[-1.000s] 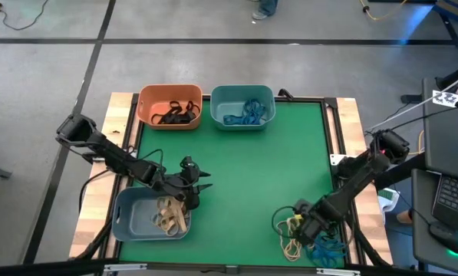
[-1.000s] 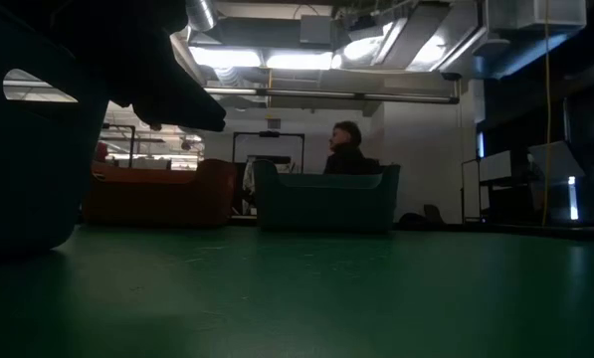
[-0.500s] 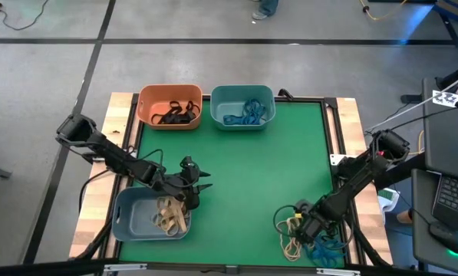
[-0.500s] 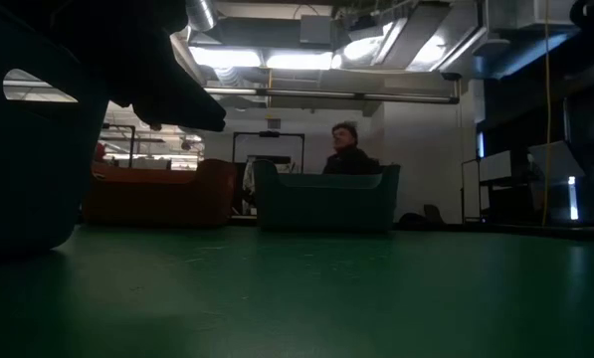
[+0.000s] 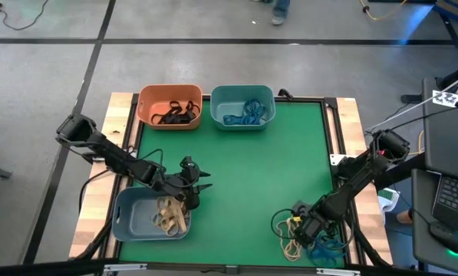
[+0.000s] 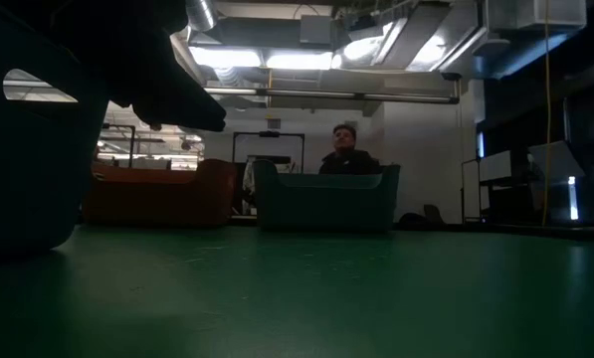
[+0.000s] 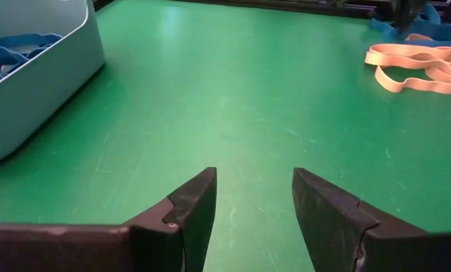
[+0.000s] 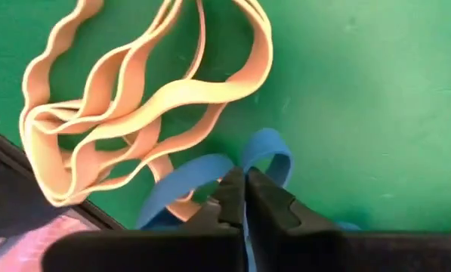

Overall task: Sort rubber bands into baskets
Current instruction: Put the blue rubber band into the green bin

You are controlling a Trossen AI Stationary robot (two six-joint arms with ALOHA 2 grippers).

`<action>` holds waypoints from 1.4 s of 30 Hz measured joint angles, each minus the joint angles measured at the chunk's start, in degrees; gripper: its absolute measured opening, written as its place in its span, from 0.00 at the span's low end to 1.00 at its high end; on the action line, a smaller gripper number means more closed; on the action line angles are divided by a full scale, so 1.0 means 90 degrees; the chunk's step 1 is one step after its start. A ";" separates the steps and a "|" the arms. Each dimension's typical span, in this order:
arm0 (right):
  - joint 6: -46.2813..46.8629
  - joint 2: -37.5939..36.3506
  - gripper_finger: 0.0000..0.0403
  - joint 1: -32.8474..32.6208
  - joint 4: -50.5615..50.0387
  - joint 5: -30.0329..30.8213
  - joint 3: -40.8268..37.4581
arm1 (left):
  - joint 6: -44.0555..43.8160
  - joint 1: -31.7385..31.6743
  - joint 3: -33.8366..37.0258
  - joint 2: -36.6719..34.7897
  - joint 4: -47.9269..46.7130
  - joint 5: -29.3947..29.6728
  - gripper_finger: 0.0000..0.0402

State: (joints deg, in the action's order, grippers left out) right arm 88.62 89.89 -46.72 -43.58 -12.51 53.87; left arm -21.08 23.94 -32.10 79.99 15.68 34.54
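My right gripper (image 8: 245,198) has just snapped closed on a blue band (image 8: 202,177) in the loose pile (image 5: 309,238) at the mat's near right edge. My left gripper (image 7: 253,208) hangs open beside the grey-blue basket (image 5: 129,217), wide green mat (image 5: 259,169) ahead. No readable labels. Orange basket (image 5: 153,103) and teal basket (image 5: 229,100) sit far side.

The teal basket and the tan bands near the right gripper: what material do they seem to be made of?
Teal basket: likely moulded plastic, with smooth rounded walls and a soft sheen. Tan bands: probably rubber, matte flat strips lying in limp wavy loops. The right gripper is shut on a blue band beside them.
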 joint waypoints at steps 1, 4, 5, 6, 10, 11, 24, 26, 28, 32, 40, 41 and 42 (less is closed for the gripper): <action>-0.0109 -0.0012 0.01 0.0004 -0.0189 0.0026 0.0103 | 0.0000 -0.0001 0.0000 0.0000 -0.0002 0.0000 0.42; -0.0546 -0.0036 0.02 0.0159 -0.0708 0.0345 0.0488 | 0.0000 -0.0007 0.0000 0.0000 0.0000 0.0002 0.42; -0.0688 -0.0055 0.02 0.0216 -0.0916 0.0510 0.0615 | 0.0000 -0.0007 0.0000 0.0000 0.0000 0.0000 0.42; -0.0853 -0.0067 0.02 0.0279 -0.1159 0.0687 0.0744 | 0.0001 -0.0011 0.0000 0.0000 0.0001 0.0002 0.42; -0.1580 -0.0073 0.03 0.0616 -0.1993 0.1533 0.1345 | 0.0002 -0.0012 0.0000 0.0000 0.0001 0.0046 0.42; -0.1819 -0.0074 0.03 0.0716 -0.2157 0.1823 0.1482 | 0.0002 -0.0012 0.0000 0.0000 -0.0002 0.0046 0.42; -0.6087 -0.0078 0.03 0.2862 -0.1420 0.5370 0.2137 | -0.0119 -0.0005 0.0000 -0.0002 -0.0002 0.0035 0.42; -0.6772 -0.0078 0.03 0.3331 -0.1013 0.5398 0.2137 | -0.0119 -0.0005 0.0000 -0.0002 -0.0001 0.0034 0.42; -0.7476 -0.0078 0.03 0.3768 -0.0508 0.5489 0.2137 | -0.0119 -0.0005 0.0000 -0.0002 -0.0004 0.0031 0.42; -0.8755 -0.0102 0.03 0.4580 0.0502 0.5609 0.2137 | -0.0119 -0.0005 0.0000 -0.0002 -0.0004 -0.0097 0.42; -1.0009 -0.0109 0.03 0.5932 0.2217 0.5378 0.2140 | -0.0167 -0.0005 0.0000 -0.0002 -0.0004 -0.0147 0.42; -1.0054 -0.0109 0.03 0.6075 0.2354 0.5316 0.2140 | -0.0168 -0.0005 0.0000 -0.0002 -0.0006 -0.0148 0.42; -1.0061 -0.0109 0.03 0.6221 0.2444 0.5275 0.2140 | -0.0168 -0.0005 0.0000 -0.0002 -0.0004 -0.0151 0.42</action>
State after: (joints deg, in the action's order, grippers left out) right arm -1.93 88.90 9.27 -21.59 34.96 73.12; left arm -22.59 23.90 -32.10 79.96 15.64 33.19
